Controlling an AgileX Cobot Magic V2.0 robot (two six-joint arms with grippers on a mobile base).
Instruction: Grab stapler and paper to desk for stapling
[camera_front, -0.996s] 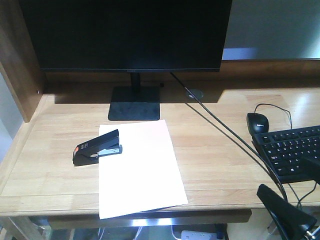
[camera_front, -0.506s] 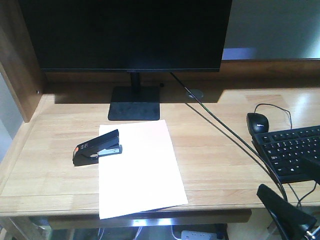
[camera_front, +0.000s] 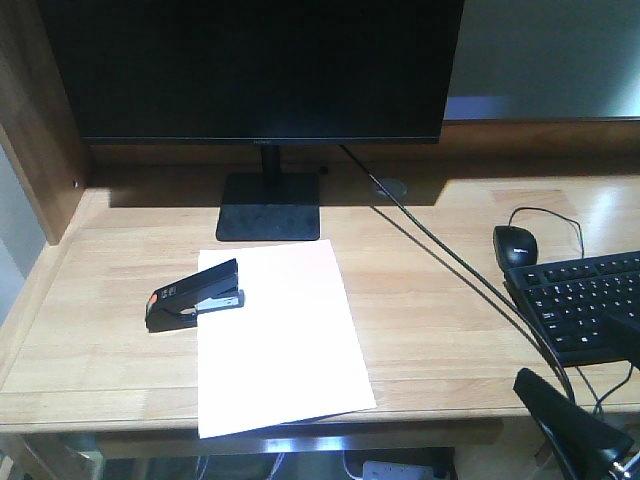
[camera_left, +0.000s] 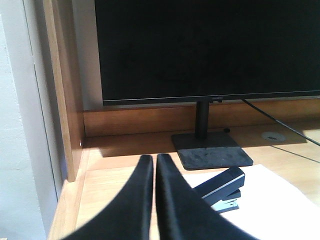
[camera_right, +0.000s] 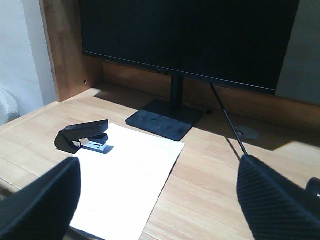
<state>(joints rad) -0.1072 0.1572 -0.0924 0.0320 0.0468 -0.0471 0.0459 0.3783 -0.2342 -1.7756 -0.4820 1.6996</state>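
Because the stapler (camera_front: 194, 294) already sits on the tabletop (camera_front: 440, 300) with its mouth over the paper (camera_front: 280, 340) edge, seemingly for stapling, the left end effector (camera_left: 153, 172) hangs pinched narrow and the right end effector (camera_right: 155, 200) spread wide, both empty.

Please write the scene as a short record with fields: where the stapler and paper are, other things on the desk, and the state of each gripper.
stapler: on the desk, its front end over the paper's left edge
paper: flat, in front of the monitor stand, near edge past the desk's front
monitor: at the back, screen dark
mouse and keyboard: far right
left gripper: shut, empty, away from the stapler
right gripper: open, empty
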